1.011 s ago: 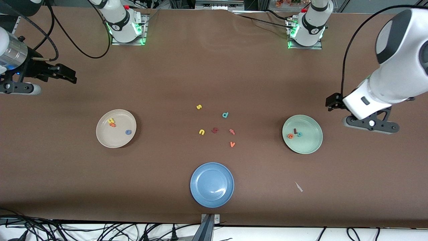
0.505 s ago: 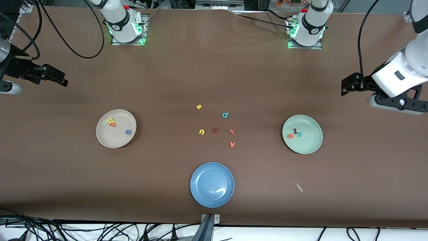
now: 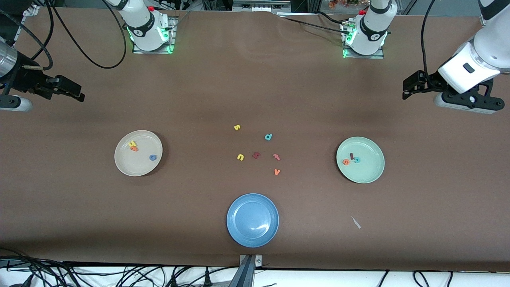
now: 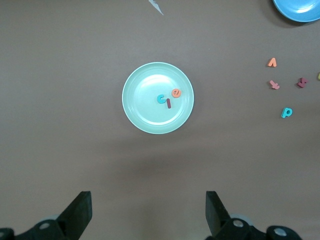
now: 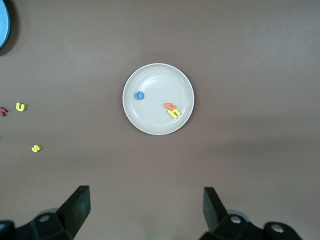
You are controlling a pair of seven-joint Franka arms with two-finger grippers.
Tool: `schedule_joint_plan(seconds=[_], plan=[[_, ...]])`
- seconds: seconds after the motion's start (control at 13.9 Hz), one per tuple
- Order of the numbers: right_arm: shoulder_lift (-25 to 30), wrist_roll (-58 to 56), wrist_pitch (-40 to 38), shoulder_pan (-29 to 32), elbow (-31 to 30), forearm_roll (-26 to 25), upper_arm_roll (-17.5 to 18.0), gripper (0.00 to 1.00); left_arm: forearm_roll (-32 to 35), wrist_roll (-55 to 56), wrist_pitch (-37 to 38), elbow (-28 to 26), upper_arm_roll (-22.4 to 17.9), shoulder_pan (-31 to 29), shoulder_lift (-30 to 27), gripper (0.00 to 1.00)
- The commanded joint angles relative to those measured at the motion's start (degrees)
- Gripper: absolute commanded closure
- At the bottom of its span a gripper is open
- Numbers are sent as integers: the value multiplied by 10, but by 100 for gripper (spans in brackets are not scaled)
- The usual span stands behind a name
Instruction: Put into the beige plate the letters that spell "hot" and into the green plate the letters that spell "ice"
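On the beige plate (image 3: 124,165), toward the right arm's end of the table: yellow "h" (image 3: 132,143) touching orange "t" (image 3: 134,149), blue "o" (image 3: 153,157) apart from both. On the green plate (image 3: 368,171), toward the left arm's end: dark red "i" (image 3: 352,155), orange "e" (image 3: 346,162), teal "c" (image 3: 357,160), clustered close together. Left gripper (image 4: 148,212): raised over bare table, jaws spread wide, nothing grasped. Right gripper (image 5: 146,210): raised over bare table, jaws spread wide, nothing grasped.
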State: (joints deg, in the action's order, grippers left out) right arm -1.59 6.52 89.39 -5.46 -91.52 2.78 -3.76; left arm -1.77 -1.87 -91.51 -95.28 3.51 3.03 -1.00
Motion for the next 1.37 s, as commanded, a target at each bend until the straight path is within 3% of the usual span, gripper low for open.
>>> schedule_joint_plan(seconds=[0.0,0.58,1.3], plan=[[-6,-4,-20,11,8,13,4,0,9,-28,-32,-20,-9,-6,-18,0],[-8,3,-22,11,3,8,2,0,41,-25,-24,-7,-9,-17,-21,0],[-15,4,-16,12,6,10,-5,0,36,-20,2,5,-8,-19,-18,0]])
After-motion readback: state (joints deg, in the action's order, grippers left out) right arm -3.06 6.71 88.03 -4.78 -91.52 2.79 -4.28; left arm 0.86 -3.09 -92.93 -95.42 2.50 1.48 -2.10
